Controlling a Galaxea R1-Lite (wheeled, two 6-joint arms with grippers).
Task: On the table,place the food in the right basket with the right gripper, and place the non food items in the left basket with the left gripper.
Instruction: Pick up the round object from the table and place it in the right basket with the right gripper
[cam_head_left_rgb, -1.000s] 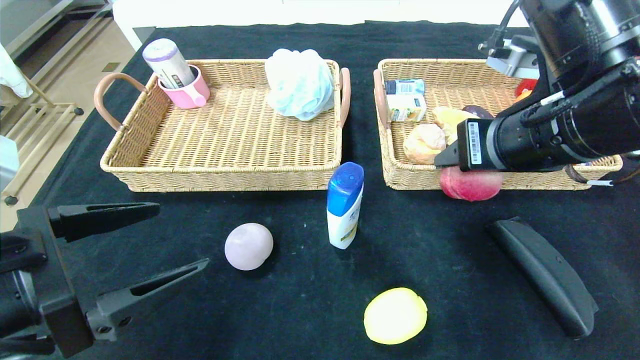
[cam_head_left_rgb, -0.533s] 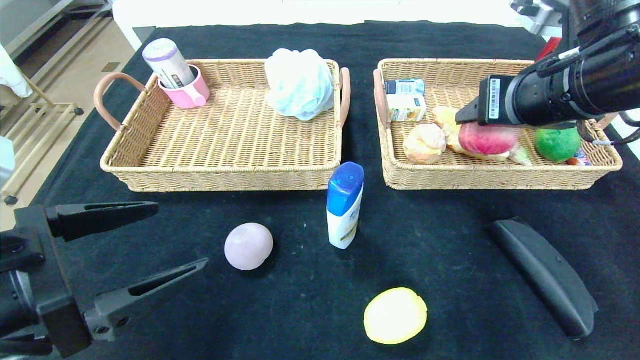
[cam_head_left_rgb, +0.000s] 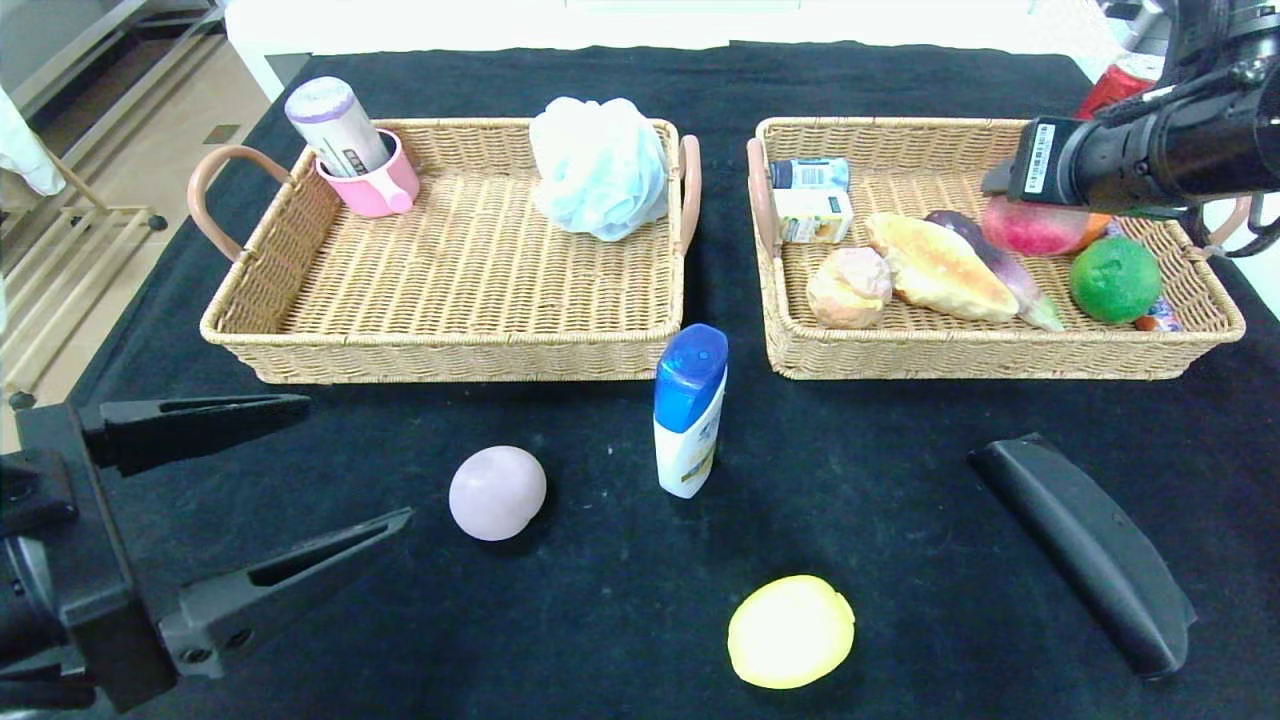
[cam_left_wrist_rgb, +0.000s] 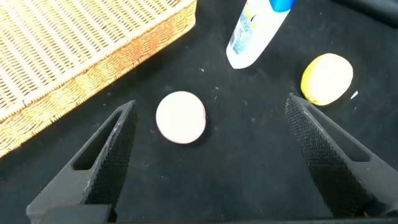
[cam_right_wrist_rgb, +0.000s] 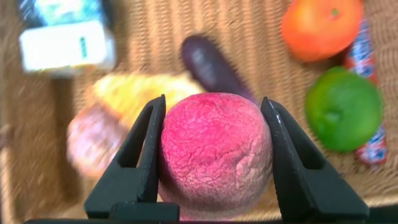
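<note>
My right gripper (cam_head_left_rgb: 1012, 212) is shut on a red peach (cam_head_left_rgb: 1030, 228) and holds it above the back right part of the right basket (cam_head_left_rgb: 1000, 356). In the right wrist view the peach (cam_right_wrist_rgb: 214, 155) fills the gap between both fingers of the right gripper (cam_right_wrist_rgb: 213, 102). At the front left my left gripper (cam_head_left_rgb: 355, 460) stands wide open and holds nothing; a pale pink ball (cam_head_left_rgb: 497, 492) lies on the table just beyond it. In the left wrist view, that ball (cam_left_wrist_rgb: 180, 117) lies ahead of the left gripper (cam_left_wrist_rgb: 211, 102), nearer one finger. The left basket (cam_head_left_rgb: 440, 336) stands at the back left.
A blue-capped white bottle (cam_head_left_rgb: 689, 410), a yellow lemon (cam_head_left_rgb: 791, 631) and a long black object (cam_head_left_rgb: 1085, 550) lie on the black cloth. The right basket holds a milk carton (cam_head_left_rgb: 812, 200), a bun (cam_head_left_rgb: 850, 286), an eggplant and a green fruit (cam_head_left_rgb: 1114, 279). The left basket holds a pink cup (cam_head_left_rgb: 372, 180) and a blue loofah (cam_head_left_rgb: 598, 165).
The right gripper has carried the peach from the right basket's front rim up and back, over the basket's far right. The left gripper has barely shifted.
</note>
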